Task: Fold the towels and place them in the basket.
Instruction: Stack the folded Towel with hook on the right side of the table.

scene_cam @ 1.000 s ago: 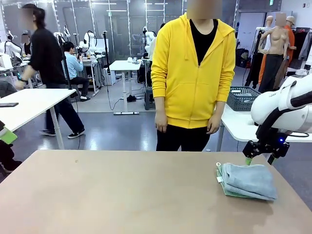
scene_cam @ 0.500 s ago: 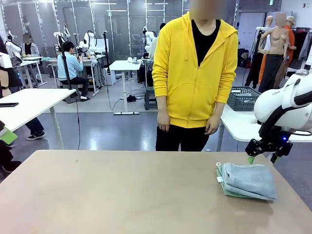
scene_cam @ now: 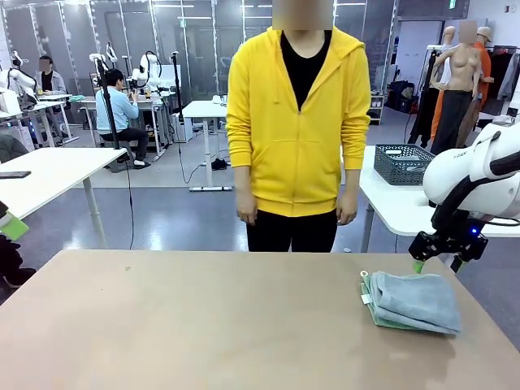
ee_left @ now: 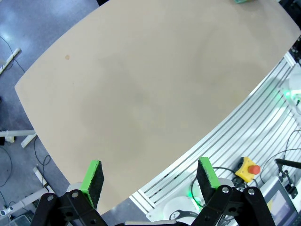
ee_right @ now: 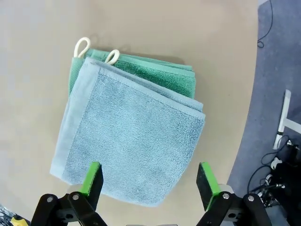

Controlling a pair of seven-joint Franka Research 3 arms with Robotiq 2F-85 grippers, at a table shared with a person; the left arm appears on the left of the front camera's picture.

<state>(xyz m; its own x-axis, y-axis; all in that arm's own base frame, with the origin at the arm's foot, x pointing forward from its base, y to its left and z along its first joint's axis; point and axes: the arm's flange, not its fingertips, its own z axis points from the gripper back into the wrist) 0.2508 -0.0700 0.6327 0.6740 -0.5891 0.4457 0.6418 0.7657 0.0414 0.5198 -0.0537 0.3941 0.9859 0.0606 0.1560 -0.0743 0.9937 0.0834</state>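
We held the right gripper (ee_right: 148,182) with jaws wide and empty directly above the folded towels (ee_right: 131,136), stacked between and ahead of them; the left gripper (ee_left: 149,181), equally wide, hung far off.

- Front camera is looking across the table (scene_cam: 203,325) toward the far side.
- Left wrist camera is looking down from high above it.
- Right wrist camera is hovering close over the towels (ee_right: 136,127), shared with the front view's right.

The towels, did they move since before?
No. The towels lie at the same spot near the table's right edge, blue on green.
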